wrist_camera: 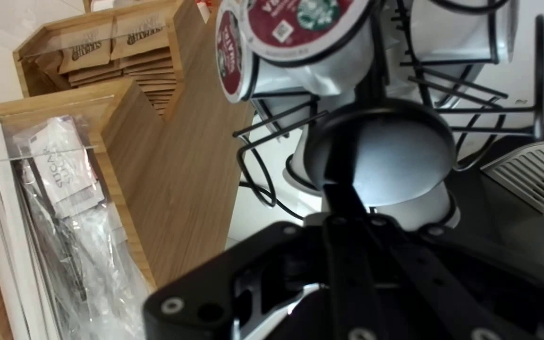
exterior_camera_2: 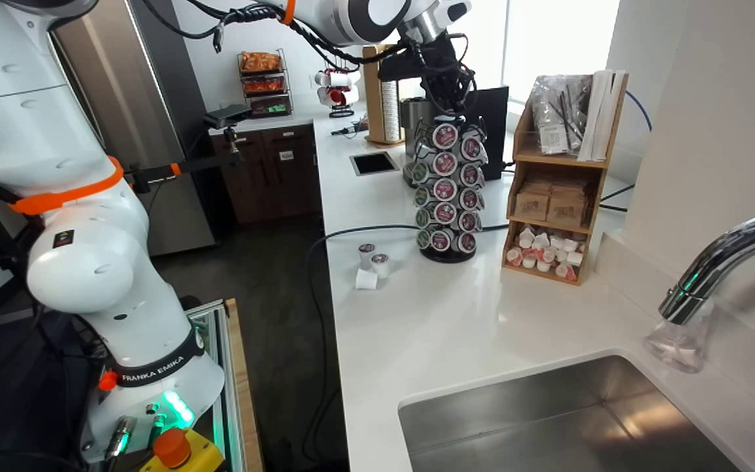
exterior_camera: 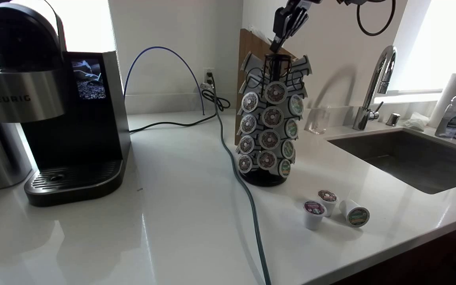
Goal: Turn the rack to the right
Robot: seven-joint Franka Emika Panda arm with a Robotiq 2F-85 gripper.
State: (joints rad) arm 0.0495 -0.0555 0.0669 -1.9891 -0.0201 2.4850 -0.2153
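Bright countertop [exterior_camera: 180, 178], and the coffee-pod carousel [exterior_camera: 263, 179] stands between Keurig machine [exterior_camera: 81, 130] and sink [exterior_camera: 402, 158] in an exterior view!
Loaded, it likely swings with heft; the Franka arm [exterior_camera_2: 82, 275] arches over in an exterior view; wrist view, gripper [wrist_camera: 345, 196] looks closed on nothing by the probably slick domed cap [wrist_camera: 395, 156], contact unclear: stiff wire loops [wrist_camera: 539, 71] should push better!

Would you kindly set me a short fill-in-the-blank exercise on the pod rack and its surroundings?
1. The rack stands on a round base whose colour is ____.
2. Of the rack's two ends, top and bottom, the gripper is nearer the ____.
3. The loose pods on the counter number exactly ____.
4. The brand name on the coffee machine is ____.
Missing words: black; top; three; KEURIG.
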